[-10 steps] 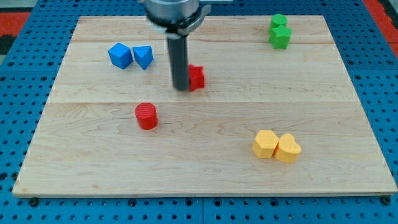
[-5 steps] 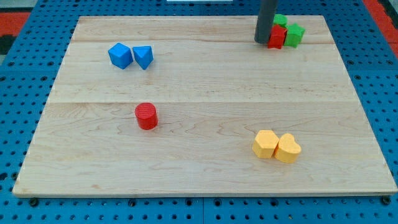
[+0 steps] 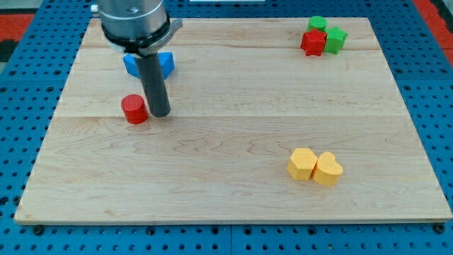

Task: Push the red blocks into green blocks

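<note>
A red star-shaped block (image 3: 312, 42) sits at the view's top right, touching two green blocks: one (image 3: 318, 24) just above it and one (image 3: 335, 39) at its right. A red cylinder (image 3: 134, 109) stands at the view's left of the board. My tip (image 3: 159, 112) is just to the right of the red cylinder, touching or nearly touching it. The rod rises toward the view's top and covers part of the blue blocks.
Two blue blocks (image 3: 133, 66) (image 3: 168, 61) lie at the view's upper left, partly behind the rod. A yellow block (image 3: 302, 163) and a yellow heart-shaped block (image 3: 328, 169) sit side by side at the lower right. The wooden board (image 3: 233, 198) rests on a blue pegboard.
The rod has swung from the top right to the left side. The red cylinder has shifted left and up. The red star block stays against the green blocks.
</note>
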Tool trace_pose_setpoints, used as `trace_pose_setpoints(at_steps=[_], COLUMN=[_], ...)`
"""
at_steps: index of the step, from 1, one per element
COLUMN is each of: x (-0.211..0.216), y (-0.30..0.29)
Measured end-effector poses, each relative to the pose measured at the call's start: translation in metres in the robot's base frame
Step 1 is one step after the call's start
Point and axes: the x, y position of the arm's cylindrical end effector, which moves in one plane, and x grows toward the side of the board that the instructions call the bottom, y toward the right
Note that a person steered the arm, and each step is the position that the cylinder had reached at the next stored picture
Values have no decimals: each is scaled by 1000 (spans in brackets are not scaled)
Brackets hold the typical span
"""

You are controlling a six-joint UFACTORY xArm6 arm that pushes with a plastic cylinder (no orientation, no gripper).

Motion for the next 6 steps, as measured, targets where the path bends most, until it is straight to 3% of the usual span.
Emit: trace_pose_setpoints(at_steps=[1, 2, 3, 4, 5, 6], x=[24, 12, -15, -23, 11, 13], y=[-50, -122, -94, -17, 1, 13])
